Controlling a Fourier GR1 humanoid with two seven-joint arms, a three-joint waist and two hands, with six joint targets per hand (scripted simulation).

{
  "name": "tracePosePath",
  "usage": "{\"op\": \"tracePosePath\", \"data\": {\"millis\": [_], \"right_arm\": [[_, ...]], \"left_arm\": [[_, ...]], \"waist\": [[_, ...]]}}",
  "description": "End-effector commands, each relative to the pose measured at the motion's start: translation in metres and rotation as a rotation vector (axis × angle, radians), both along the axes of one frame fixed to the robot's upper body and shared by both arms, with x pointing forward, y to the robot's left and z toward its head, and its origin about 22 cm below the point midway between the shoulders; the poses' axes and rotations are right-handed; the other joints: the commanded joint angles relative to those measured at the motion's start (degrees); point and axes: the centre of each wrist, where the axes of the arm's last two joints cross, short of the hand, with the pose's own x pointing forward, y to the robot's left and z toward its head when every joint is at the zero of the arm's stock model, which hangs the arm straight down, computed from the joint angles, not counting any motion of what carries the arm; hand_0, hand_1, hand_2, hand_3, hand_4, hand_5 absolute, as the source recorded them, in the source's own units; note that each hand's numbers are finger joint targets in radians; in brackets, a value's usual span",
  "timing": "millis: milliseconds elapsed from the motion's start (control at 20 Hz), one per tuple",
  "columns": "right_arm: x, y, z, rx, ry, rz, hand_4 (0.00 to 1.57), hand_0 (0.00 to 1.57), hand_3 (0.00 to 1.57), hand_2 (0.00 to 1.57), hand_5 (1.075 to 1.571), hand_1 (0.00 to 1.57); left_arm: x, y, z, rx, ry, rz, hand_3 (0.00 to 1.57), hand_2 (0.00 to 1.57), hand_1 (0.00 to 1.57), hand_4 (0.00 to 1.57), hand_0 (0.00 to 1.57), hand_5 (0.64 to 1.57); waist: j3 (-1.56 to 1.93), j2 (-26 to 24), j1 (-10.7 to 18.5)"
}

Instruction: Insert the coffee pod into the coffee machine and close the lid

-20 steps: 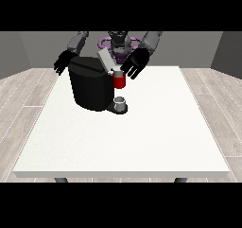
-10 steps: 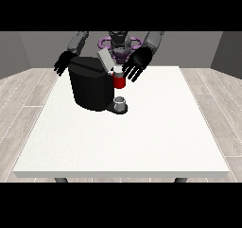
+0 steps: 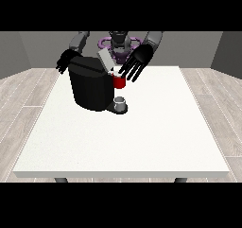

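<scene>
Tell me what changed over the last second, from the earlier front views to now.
The grey pod that showed above the red brew head is no longer in view. The hand at the view's right stays spread open just above the red brew head, beside the raised lid. The hand at the view's left stays behind the coffee machine. The cup has not moved.

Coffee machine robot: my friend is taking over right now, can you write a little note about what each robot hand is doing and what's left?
Robot hand at the view's right: open, fingers spread, hovering just above the red pod holder; holding nothing.
Robot hand at the view's left: behind the coffee machine's back corner; fingers not clear.
Things: black coffee machine stands on the white table. Its grey lid is tilted up, open. A small grey cup sits on the tray below the holder.
Done: I cannot tell whether the pod is already inside.
Left: check the pod, then push the lid down shut.
</scene>
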Motion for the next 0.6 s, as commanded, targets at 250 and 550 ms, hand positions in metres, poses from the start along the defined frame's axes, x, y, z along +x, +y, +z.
{"op": "tracePosePath", "data": {"millis": [250, 550], "right_arm": [[-0.003, 0.001, -0.015, 0.021, 0.033, -0.026, 0.38, 0.00, 0.00, 0.00, 1.571, 0.00], [-0.024, -0.040, -0.042, 0.014, 0.127, -0.107, 0.43, 0.00, 0.00, 0.00, 1.571, 0.00]], "left_arm": [[0.000, -0.012, -0.004, 0.012, 0.048, -0.005, 0.00, 0.00, 0.00, 0.00, 0.00, 1.571], [-0.008, -0.033, -0.066, -0.146, 0.159, -0.059, 0.00, 0.00, 0.00, 0.00, 0.00, 1.571]], "waist": [[-0.03, -3.5, 2.7], [-0.03, -10.8, 6.6]]}}
